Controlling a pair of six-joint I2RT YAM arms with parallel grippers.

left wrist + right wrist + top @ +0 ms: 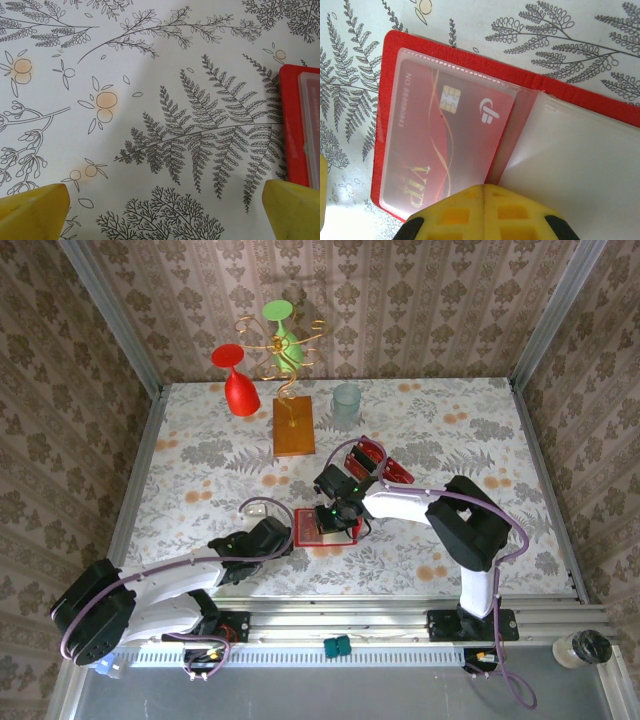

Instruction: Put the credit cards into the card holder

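The red card holder lies open on the table, and a red credit card with a chip and gold "VIP" lettering sits inside its left clear pocket. My right gripper is shut, its yellow fingers pressed together over the holder's near edge by the fold, with that thin edge between them. In the top view the holder lies under my right gripper. Two more credit cards lie just behind it. My left gripper is open just left of the holder's edge, over bare tablecloth.
At the back stand an orange wooden block with a wire stand holding a green glass, a red glass and a clear cup. A small white object lies near my left wrist.
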